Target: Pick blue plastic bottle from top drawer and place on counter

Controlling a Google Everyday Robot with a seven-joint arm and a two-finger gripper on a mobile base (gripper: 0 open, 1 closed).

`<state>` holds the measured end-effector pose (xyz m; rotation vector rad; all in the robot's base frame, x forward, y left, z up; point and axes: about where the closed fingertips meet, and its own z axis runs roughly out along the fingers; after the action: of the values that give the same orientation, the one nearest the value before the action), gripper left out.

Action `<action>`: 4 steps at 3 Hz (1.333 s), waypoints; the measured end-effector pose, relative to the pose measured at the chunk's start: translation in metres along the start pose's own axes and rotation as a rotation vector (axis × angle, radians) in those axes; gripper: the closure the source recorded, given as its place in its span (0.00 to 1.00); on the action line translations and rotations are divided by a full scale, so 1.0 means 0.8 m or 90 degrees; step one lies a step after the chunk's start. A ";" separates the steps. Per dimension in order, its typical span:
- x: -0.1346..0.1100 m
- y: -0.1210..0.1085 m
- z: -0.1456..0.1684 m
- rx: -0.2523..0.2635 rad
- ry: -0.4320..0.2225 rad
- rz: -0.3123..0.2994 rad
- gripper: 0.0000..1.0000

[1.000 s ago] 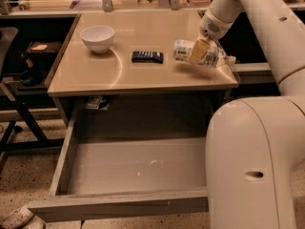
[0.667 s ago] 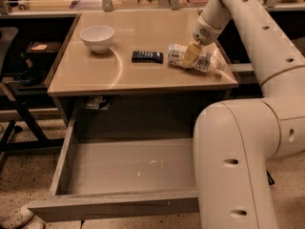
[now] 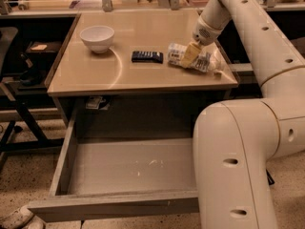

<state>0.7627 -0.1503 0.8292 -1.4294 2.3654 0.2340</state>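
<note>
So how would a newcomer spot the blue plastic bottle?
Find the beige counter above the open drawer. At its right edge, under the gripper, the blue plastic bottle lies on its side. Unlike the flat dark gadget and white bowl, it is clear and labelled.

White bowl [image 3: 97, 37] back-left on the tabletop [image 3: 95, 73], dark flat gadget [image 3: 147, 57] lying mid-surface — the claw [image 3: 190, 55] low, near on its right — and down on the speckled floor [image 3: 28, 175], a shoe [image 3: 15, 219] peeking in at bottom-left.

The blue plastic bottle [image 3: 205, 62] lies sideways near the counter's [image 3: 143, 78] right edge, under the gripper [image 3: 190, 56]. The top drawer [image 3: 114, 206] stands open below the counter.
</note>
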 end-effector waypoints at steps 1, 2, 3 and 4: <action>0.000 0.000 0.000 0.000 0.000 0.000 0.59; 0.000 0.000 0.000 0.000 0.000 0.000 0.35; 0.000 0.000 0.000 0.000 0.000 0.000 0.12; 0.000 0.000 0.000 0.000 0.000 0.000 0.00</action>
<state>0.7627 -0.1503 0.8292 -1.4294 2.3653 0.2340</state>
